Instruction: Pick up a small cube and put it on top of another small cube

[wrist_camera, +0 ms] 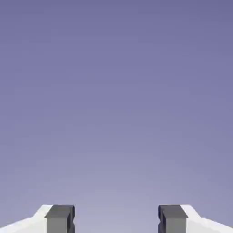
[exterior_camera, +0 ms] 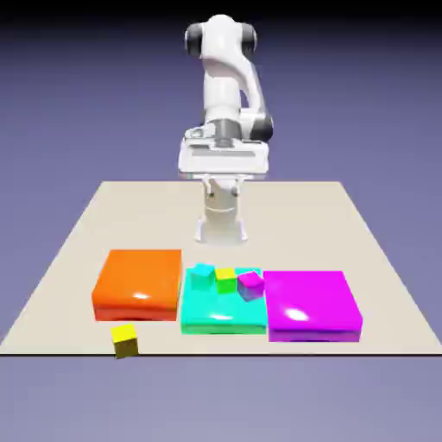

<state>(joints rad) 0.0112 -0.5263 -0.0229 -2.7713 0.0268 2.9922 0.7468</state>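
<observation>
The pincer (wrist_camera: 116, 220) is open and empty, raised high above the counter (exterior_camera: 78, 250). The golden-yellow cube (exterior_camera: 124, 340) lies well apart from it, at the near counter edge. The teal cube (exterior_camera: 203, 274) rests on the cyan slab (exterior_camera: 216, 318), also far below the pincer.

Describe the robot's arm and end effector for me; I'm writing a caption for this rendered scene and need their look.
The glossy white, rounded robot arm has dark grey bands at its joints and a wide, boxy white hand. The end effector has two white fingers ending in small, square dark grey fingertips. No cables, logos or markings show in either view.
</observation>
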